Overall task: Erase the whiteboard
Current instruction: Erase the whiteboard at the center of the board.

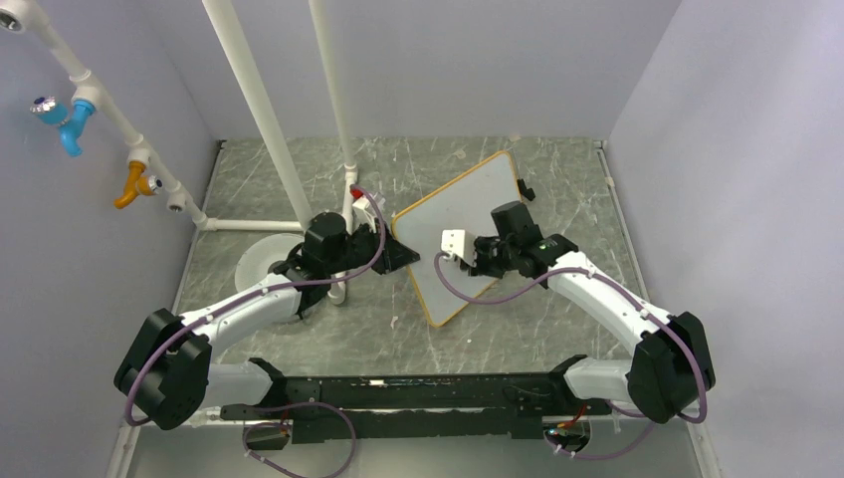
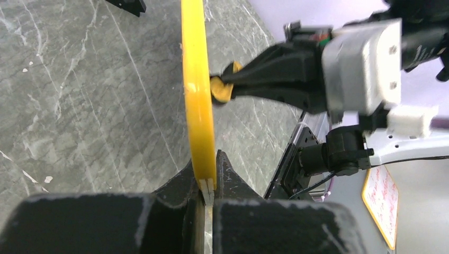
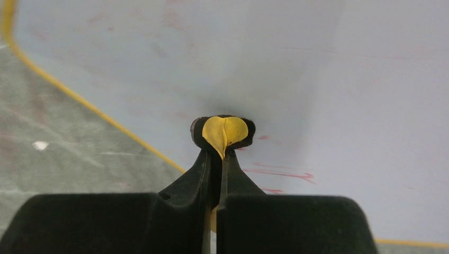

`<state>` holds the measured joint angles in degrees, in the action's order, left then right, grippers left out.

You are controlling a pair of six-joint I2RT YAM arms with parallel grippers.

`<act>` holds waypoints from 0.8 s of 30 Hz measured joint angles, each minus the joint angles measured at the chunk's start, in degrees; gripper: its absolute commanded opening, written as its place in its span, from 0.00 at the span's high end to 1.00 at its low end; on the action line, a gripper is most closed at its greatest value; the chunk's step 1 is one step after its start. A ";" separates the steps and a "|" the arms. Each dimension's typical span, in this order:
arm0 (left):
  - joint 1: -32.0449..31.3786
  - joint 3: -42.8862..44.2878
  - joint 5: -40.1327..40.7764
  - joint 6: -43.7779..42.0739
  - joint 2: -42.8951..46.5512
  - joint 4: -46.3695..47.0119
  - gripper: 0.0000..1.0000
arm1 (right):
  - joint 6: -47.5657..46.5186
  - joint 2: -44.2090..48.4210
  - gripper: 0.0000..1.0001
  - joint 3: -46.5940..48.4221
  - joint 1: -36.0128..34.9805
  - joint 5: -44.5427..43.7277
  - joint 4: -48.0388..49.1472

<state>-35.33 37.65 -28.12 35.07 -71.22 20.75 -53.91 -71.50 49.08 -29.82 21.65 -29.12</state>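
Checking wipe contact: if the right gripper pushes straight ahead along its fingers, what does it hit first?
The whiteboard face. The yellow pad pinched in the right gripper seems pressed against it, beside faint red marks; exact contact is hard to judge.

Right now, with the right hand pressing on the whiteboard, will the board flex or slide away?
Probably stiff: the whiteboard shows a straight, unbent frame edge in the left wrist view. It likely won't slide, since the left hand is shut on that frame. Its smooth face looks slippery, so the yellow pad in the right hand should glide easily.
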 measured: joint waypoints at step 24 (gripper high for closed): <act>0.00 2.58 -0.52 -1.46 0.11 -4.85 1.00 | -19.82 3.08 1.00 -9.35 -0.24 2.91 -0.70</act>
<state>-35.33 40.23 -28.64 33.61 -71.11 15.90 -73.73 -68.42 39.72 -30.06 24.56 -29.82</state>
